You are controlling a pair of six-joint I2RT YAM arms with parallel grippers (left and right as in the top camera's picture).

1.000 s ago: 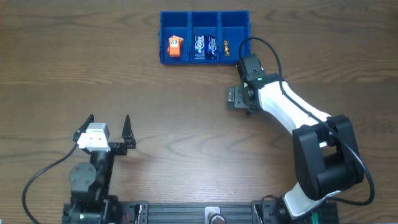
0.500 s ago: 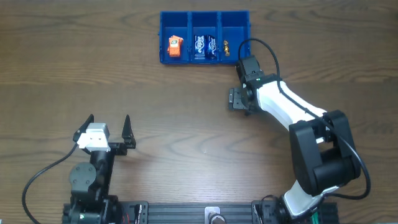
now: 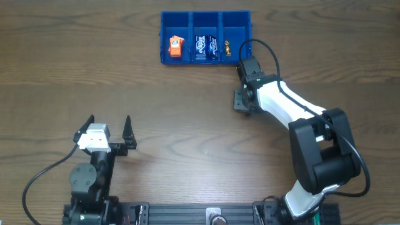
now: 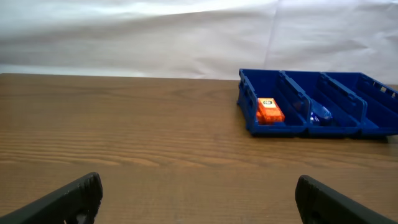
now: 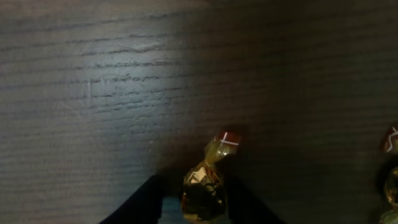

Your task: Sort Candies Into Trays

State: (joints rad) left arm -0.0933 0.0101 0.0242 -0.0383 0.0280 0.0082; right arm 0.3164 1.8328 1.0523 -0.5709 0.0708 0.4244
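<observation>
Your right gripper [image 3: 242, 100] is down at the table [image 3: 156, 94], just below the right end of the blue tray [image 3: 237, 31]. Its wrist view shows the two fingers closing around a gold candy [image 5: 202, 190], with the twisted wrapper end poking out ahead. I judge it closing on the body of that candy, probably because the wrapper tail would slip. Whether the candy rests on the wood or is barely off it, I cannot tell. The tray shows you where it goes: an orange candy [image 3: 175, 47] lies in the left compartment, blue candies [image 3: 201, 47] in the middle, and another gold piece [image 3: 227, 45] in the right one, so the nearest compartment is yours. Your left gripper [image 3: 109, 120] sits near its base with jaws spread wide, holding nothing and well apart from that route. More wrapped sweets [image 5: 392, 143] lie just beside that one, so the sorting isn't finished.
</observation>
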